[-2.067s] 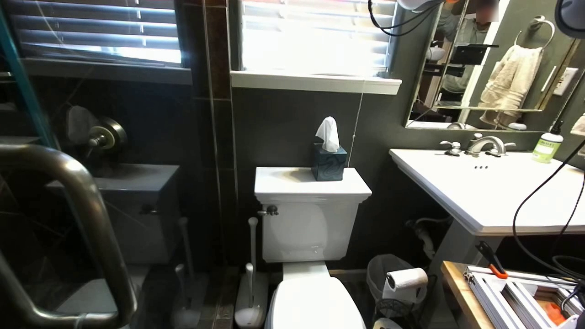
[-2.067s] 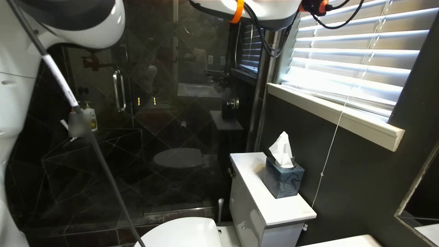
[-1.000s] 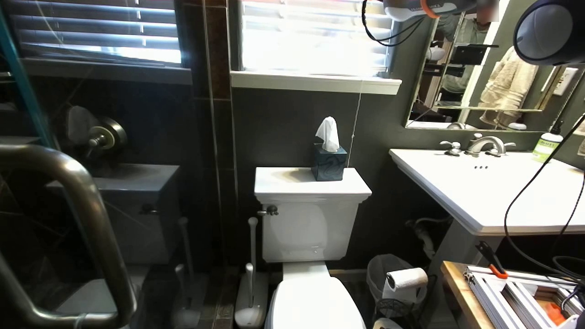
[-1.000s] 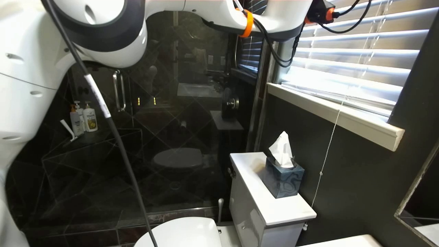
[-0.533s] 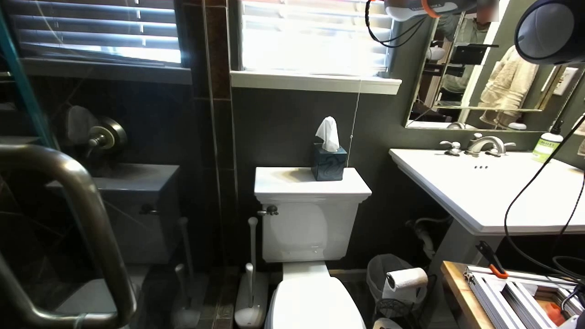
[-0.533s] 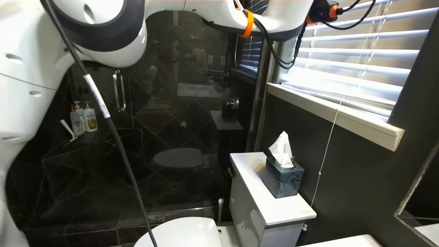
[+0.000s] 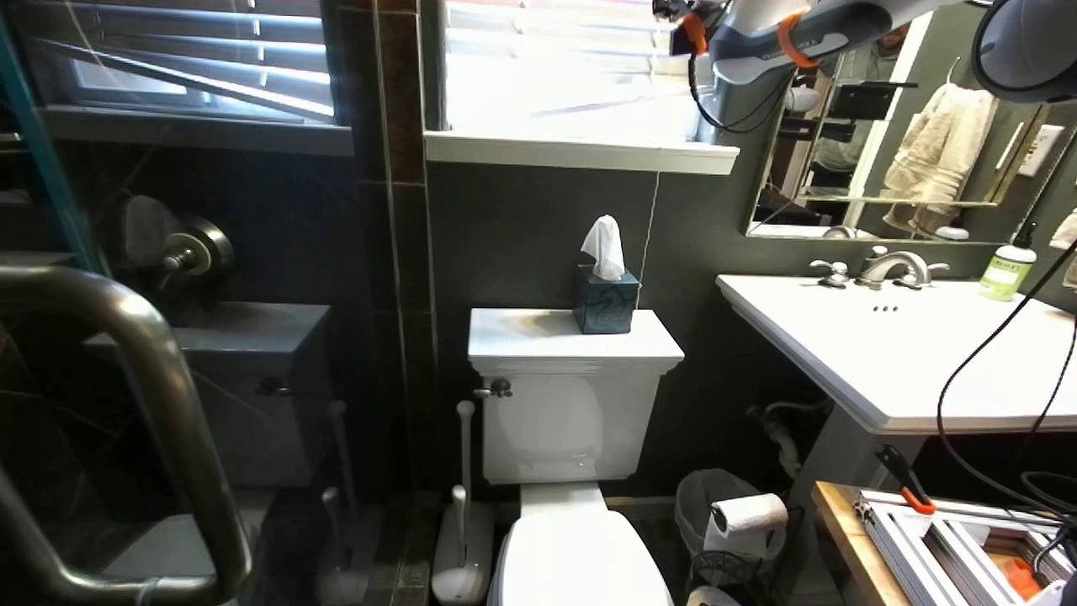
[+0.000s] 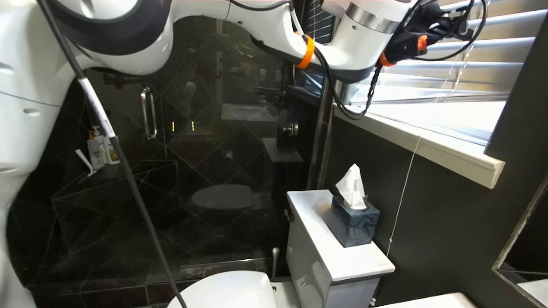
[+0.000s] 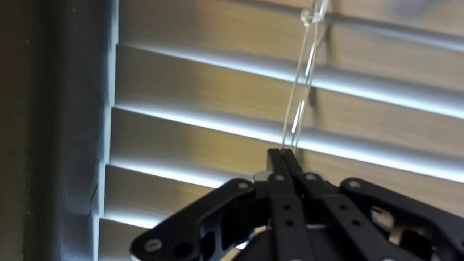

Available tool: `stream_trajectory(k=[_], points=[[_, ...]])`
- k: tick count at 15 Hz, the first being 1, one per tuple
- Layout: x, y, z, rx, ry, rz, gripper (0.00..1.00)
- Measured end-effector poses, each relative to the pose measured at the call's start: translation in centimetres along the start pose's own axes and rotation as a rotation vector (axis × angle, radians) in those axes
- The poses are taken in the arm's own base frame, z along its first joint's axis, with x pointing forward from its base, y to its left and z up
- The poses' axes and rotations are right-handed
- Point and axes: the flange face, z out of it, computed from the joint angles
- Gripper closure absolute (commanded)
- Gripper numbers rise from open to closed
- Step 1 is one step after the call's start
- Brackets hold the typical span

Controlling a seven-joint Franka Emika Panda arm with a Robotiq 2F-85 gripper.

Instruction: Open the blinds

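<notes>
As the narrow black fingers [image 9: 275, 165] stand closed, apparently pinching a thin white cord [image 9: 291, 101] rising from them in front of the white slatted window blinds [image 8: 488, 70], a downward pull is judged due.

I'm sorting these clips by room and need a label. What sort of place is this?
A bathroom, probably one in a home: the views show a toilet, a white sink and, on the wall above that, a mirror.
</notes>
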Motion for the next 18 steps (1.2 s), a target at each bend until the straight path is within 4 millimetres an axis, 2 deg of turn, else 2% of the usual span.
stream_trajectory(k=[4,8,15,18], points=[[-3.8,2.0,0.8,-0.011,-0.034,-0.167,1.00],[-5.4,3.8,-0.1,-0.009,-0.074,-0.289,1.00],[-5.9,3.5,-3.0,0.027,-0.117,-0.362,1.00],[-7.4,3.2,-3.2,0.030,-0.161,-0.405,1.00]])
